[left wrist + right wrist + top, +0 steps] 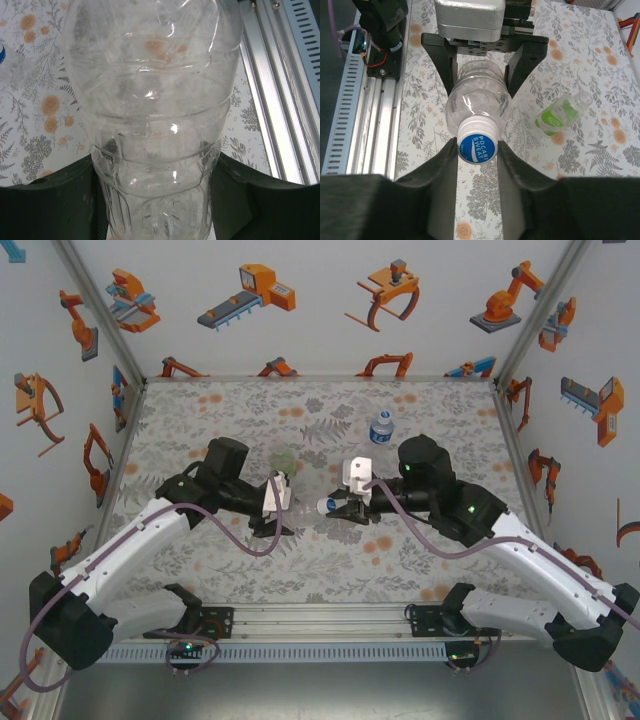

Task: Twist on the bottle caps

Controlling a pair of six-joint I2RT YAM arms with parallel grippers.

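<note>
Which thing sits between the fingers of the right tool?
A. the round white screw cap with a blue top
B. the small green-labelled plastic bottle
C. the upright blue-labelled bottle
A: the right tool flanks the round white screw cap with a blue top, on the clear plastic bottle held by the left tool; the small green-labelled plastic bottle lies apart.

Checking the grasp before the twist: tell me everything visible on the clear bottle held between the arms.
The clear bottle is transparent ribbed plastic, unlabelled, seemingly empty, held at a slant, cap end higher. The left gripper is shut around its body; the right gripper pinches both sides of its cap, white-rimmed with a blue printed top, sitting on the neck. How far it's threaded can't be told.
</note>
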